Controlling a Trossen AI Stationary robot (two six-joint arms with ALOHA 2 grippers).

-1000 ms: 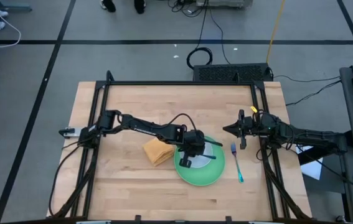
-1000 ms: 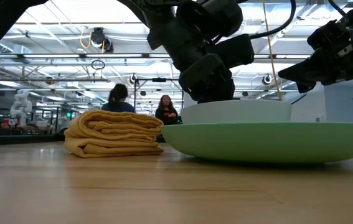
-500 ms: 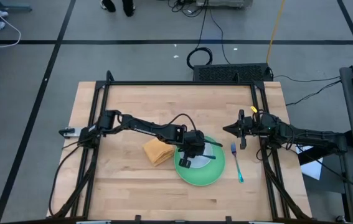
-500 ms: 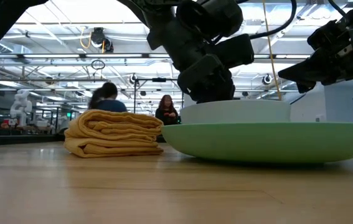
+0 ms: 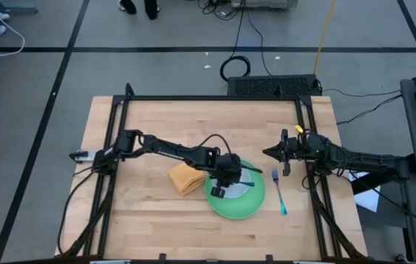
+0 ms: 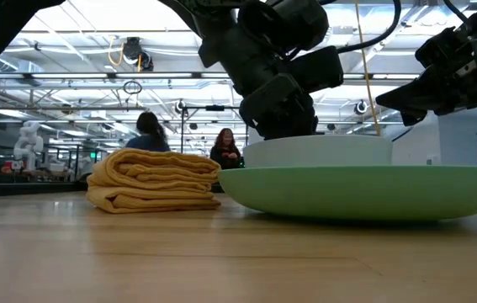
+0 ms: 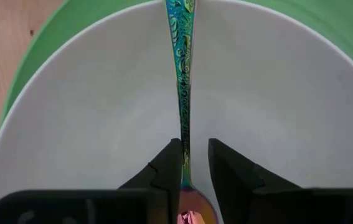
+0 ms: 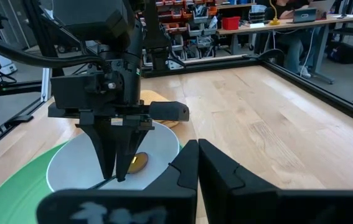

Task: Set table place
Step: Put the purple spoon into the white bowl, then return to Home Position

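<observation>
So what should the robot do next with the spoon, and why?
Probably open the left end effector and lift away. It is over the white bowl on the green plate, its fingers astride the spoon, which already seems to lie in the bowl.

The plate (image 5: 235, 199) is the landmark, resting on the table (image 5: 149, 220). The bowl (image 5: 235, 189) sits on the plate. The spoon (image 7: 181, 74) lies in the bowl, its handle reaching over the bowl's rim. The napkin (image 5: 185, 178) lies just left of the plate. The fork (image 5: 279, 192) lies just right of the plate, apart from it.
</observation>
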